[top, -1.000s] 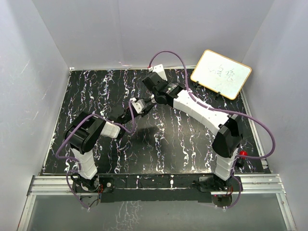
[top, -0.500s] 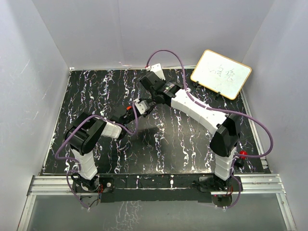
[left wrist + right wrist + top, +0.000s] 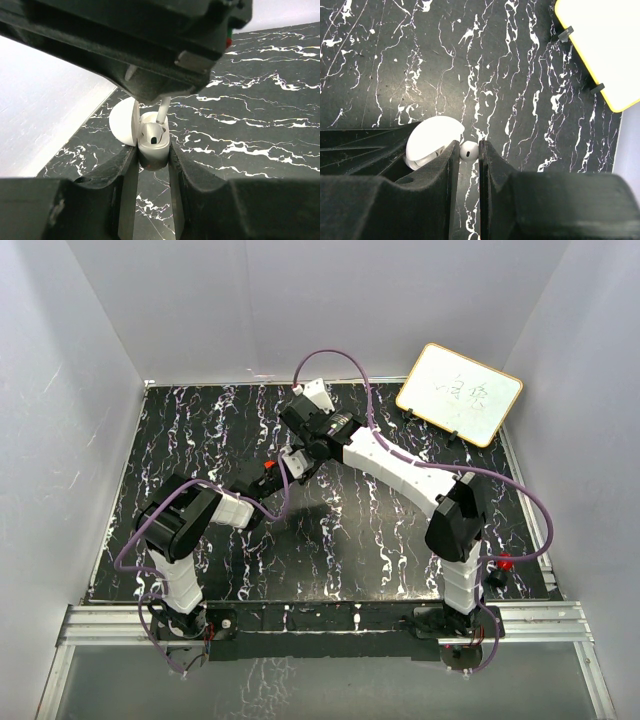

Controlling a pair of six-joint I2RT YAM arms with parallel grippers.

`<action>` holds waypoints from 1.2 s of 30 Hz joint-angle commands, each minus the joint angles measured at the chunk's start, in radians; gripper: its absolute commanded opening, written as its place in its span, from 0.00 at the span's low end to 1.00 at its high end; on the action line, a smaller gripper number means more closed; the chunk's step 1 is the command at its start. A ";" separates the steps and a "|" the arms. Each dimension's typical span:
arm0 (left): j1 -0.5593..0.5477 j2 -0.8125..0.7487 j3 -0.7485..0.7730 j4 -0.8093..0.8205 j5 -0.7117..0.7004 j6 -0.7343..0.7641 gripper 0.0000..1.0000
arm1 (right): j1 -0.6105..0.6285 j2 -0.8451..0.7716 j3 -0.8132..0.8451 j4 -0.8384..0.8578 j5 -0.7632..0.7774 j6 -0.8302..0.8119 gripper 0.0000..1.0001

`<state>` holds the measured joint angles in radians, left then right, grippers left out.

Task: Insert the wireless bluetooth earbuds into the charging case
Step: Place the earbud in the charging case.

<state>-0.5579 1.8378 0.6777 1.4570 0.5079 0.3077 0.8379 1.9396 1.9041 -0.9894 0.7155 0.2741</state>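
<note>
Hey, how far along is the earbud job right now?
Done: the left end effector grips the white charging case, lid open. In hand: the right end effector pinches one white earbud at the case's mouth, apparently not seated. Left: seat it, release, then the second earbud, which I can't see.

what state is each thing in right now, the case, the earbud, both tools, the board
charging case: open, held upright
earbud: stem up at the case's open mouth, cannot tell if seated
left tool: shut on the charging case
right tool: shut on the earbud
whiteboard: propped at a tilt, written on
</note>
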 commanded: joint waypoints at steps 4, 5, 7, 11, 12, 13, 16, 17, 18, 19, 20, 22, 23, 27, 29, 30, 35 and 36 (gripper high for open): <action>-0.007 -0.057 0.033 0.027 -0.002 0.027 0.00 | 0.021 0.036 0.096 -0.041 0.059 -0.006 0.03; -0.009 -0.057 0.035 0.026 -0.002 0.027 0.00 | 0.024 0.041 0.102 -0.045 0.059 -0.006 0.03; -0.011 -0.058 0.035 0.025 -0.003 0.029 0.00 | 0.027 0.052 0.114 -0.058 0.063 -0.006 0.03; -0.011 -0.059 0.035 0.023 -0.006 0.034 0.00 | 0.030 0.069 0.128 -0.080 0.074 -0.004 0.03; -0.010 -0.060 0.033 0.022 -0.006 0.034 0.00 | 0.030 0.071 0.129 -0.083 0.077 -0.004 0.03; -0.010 -0.060 0.034 0.022 -0.006 0.036 0.00 | 0.030 0.073 0.131 -0.085 0.078 -0.004 0.03; -0.012 -0.061 0.032 0.022 -0.008 0.036 0.00 | 0.030 0.079 0.137 -0.094 0.079 -0.004 0.03; -0.011 -0.061 0.031 0.024 -0.009 0.036 0.00 | 0.030 0.082 0.138 -0.096 0.081 -0.005 0.03; -0.011 -0.063 0.030 0.026 -0.009 0.036 0.00 | 0.030 0.083 0.140 -0.097 0.087 -0.006 0.03; -0.013 -0.064 0.029 0.025 -0.009 0.036 0.00 | 0.030 0.084 0.141 -0.098 0.092 -0.006 0.03; -0.013 -0.064 0.029 0.025 -0.009 0.036 0.00 | 0.029 0.082 0.142 -0.097 0.093 -0.006 0.03; -0.012 -0.065 0.031 0.022 -0.007 0.037 0.00 | 0.030 0.083 0.146 -0.097 0.092 -0.008 0.03; -0.011 -0.066 0.030 0.022 -0.006 0.035 0.00 | 0.030 0.083 0.149 -0.097 0.094 -0.008 0.03; -0.011 -0.066 0.028 0.018 -0.004 0.039 0.00 | 0.029 0.078 0.157 -0.097 0.102 -0.007 0.03; -0.012 -0.066 0.026 0.017 -0.002 0.040 0.00 | 0.029 0.076 0.160 -0.095 0.108 -0.013 0.03; -0.012 -0.066 0.025 0.017 0.000 0.040 0.00 | 0.030 0.075 0.163 -0.097 0.110 -0.014 0.03; -0.014 -0.066 0.019 0.021 0.001 0.041 0.00 | 0.030 0.078 0.165 -0.097 0.114 -0.019 0.03; -0.013 -0.069 0.019 0.024 0.002 0.041 0.00 | 0.029 0.080 0.164 -0.097 0.115 -0.021 0.03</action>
<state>-0.5659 1.8343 0.6792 1.4357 0.4934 0.3309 0.8639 2.0178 2.0201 -1.0988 0.7906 0.2596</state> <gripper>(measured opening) 0.256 0.173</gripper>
